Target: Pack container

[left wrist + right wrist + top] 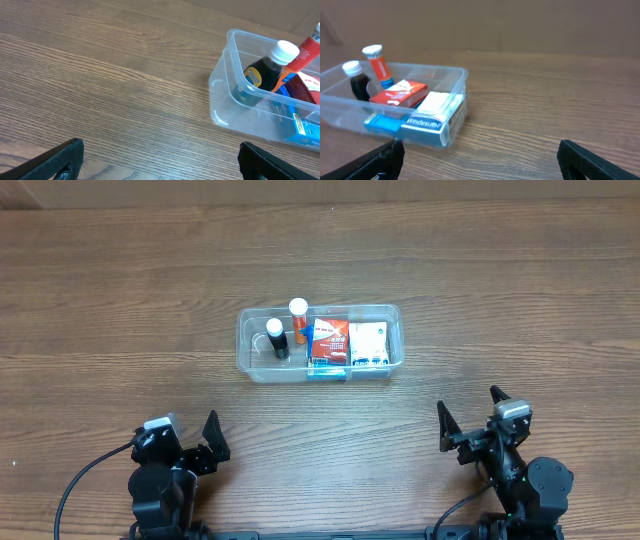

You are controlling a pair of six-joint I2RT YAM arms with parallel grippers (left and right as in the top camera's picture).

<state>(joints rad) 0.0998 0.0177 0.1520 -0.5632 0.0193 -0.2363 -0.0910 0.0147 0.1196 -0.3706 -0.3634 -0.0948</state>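
Container [250,363] sits mid-table holding a dark bottle [277,340], an orange tube [298,323] and a red box [328,340]. The left gripper [183,442] is at its 7 o'clock and the right gripper [470,420] at 5, both spread wide and empty. Likely light, thin, slick plastic with flexing walls (the bottles may tip), so pinch the rim at the 9 or 3 o'clock short ends.

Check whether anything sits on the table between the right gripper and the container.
Nothing visible does. Only bare wooden table lies between the open right gripper and the container, in both the overhead and right wrist views. No loose item sits outside the tub on that side.
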